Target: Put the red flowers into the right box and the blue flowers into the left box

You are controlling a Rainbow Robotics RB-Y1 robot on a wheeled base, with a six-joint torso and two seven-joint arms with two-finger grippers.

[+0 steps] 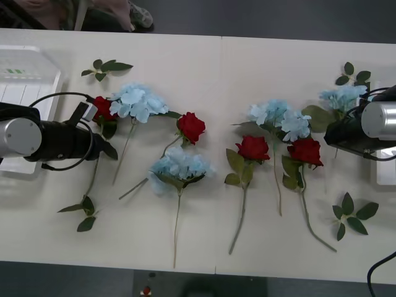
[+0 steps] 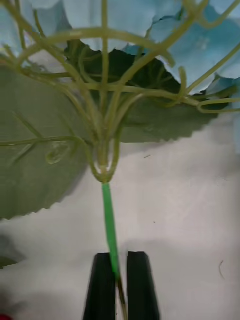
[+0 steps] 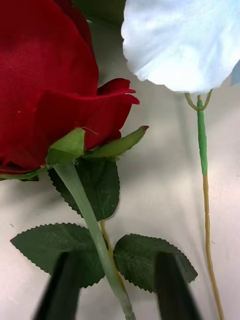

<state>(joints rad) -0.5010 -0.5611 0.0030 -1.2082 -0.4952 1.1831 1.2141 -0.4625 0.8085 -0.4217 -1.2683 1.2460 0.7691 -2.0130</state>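
- Red flowers and blue flowers lie scattered flat across the bench, stems mostly pointing toward the robot.
- Far left, the left box sits at the bench edge, partly behind the left arm.
- The left gripper is down at the leftmost red rose; its black fingers stand spread apart on either side of the green stem, not closed on it. A blue hydrangea lies just beside that rose.
- Toward the middle lie another red rose and a second blue hydrangea.
- Right of centre, two red roses lie below a pair of blue heads.
- Far right, the right gripper has its black fingers pinched together on the thin stem of the rightmost blue hydrangea.
- The right box shows as a white edge behind the right arm.
- Loose leaf sprigs lie near the bench corners.
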